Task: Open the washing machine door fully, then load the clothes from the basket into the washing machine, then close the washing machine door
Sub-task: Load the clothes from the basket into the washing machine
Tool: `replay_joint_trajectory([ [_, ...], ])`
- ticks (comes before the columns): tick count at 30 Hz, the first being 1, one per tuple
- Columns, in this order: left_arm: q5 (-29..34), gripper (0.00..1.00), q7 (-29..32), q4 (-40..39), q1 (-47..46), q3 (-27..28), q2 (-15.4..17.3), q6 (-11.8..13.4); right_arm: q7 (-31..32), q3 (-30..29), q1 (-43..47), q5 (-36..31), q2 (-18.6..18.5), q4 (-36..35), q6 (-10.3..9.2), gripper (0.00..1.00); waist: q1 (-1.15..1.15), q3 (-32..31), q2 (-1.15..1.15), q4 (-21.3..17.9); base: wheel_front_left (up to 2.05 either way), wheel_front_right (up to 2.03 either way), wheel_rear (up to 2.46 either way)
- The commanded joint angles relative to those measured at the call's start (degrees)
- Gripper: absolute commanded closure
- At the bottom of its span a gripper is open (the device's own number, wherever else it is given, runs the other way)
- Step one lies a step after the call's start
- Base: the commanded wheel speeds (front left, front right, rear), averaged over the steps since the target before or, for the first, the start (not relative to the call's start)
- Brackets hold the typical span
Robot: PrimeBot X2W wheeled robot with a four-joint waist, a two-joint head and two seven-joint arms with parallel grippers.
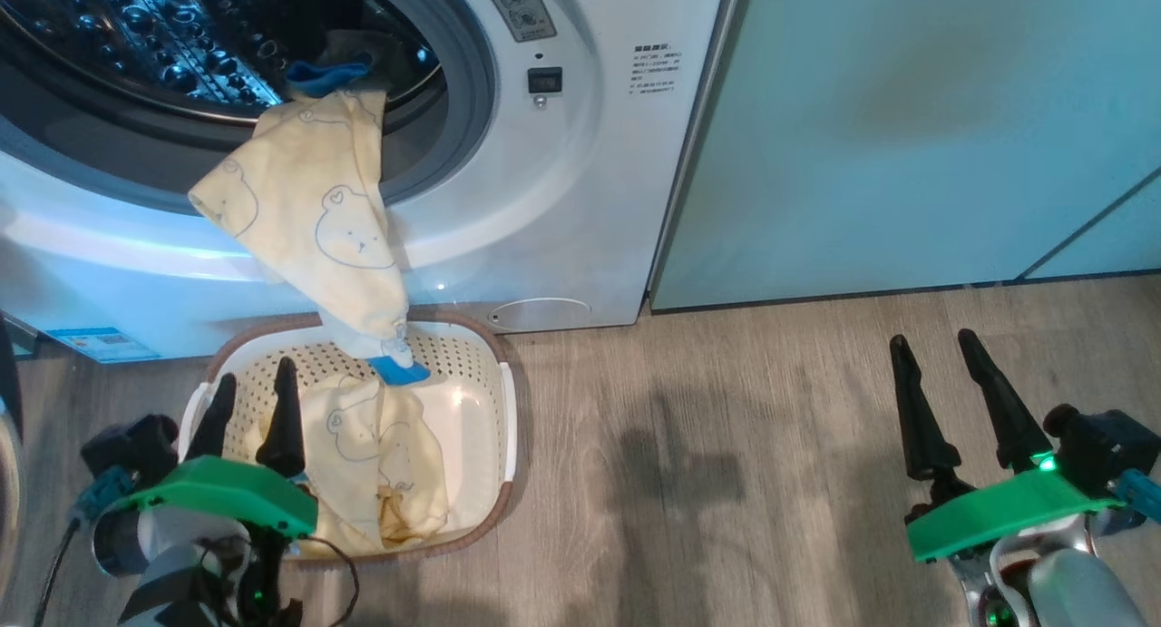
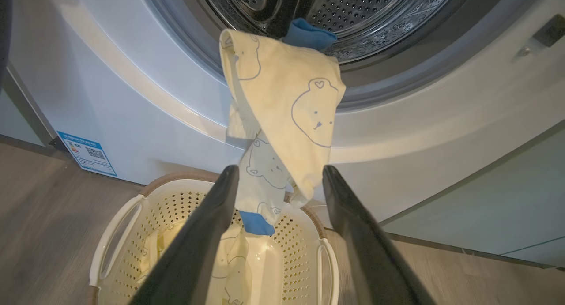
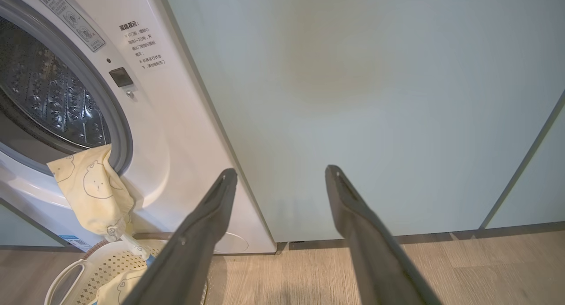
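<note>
Yellow garment (image 1: 313,219) hangs half out of the washing machine (image 1: 562,200), tail dangling into the basket (image 1: 503,400). Second garment (image 1: 381,464) lies in the basket. Left claw (image 1: 256,373) is spread open and empty above the basket. Right claw (image 1: 933,338) is open and empty over the floor (image 1: 726,427), well apart. Drum (image 1: 136,37) exposed, so opening looks done. Loading partway; shutting the machine pending.

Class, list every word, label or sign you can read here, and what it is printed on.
"温馨提示:" heads the notice on the washing machine front; its smaller lines are too small to read.
Grey sticker with a warning triangle beside the opening: too small.
Blue label with QR code, low down: too small.
Clothes: bear drawings, no words.
</note>
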Motion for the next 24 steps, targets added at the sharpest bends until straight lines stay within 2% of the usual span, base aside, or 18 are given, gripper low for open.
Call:
replay_joint_trajectory([
  [1,0.14,0.0,-0.32,-1.73,-0.42,2.3,0.9,-0.05,-0.55,0.92,-0.74,0.32,-0.2,-1.68,-0.16,0.0,0.0,0.15,0.0,-0.08,0.0,0.0,0.0],
  [10,-1.09,0.0,-0.32,-0.51,-0.84,0.55,1.41,-0.05,-0.55,0.87,-1.17,0.32,-0.15,-1.8,-0.16,0.0,0.0,1.35,0.0,-0.38,0.0,0.0,0.0],
  [24,-9.83,0.0,0.81,12.4,-10.82,-12.43,5.41,-0.05,-0.55,1.67,-2.6,0.13,0.22,-2.3,-0.16,0.0,0.0,5.23,0.0,-2.15,0.0,0.0,0.0],
])
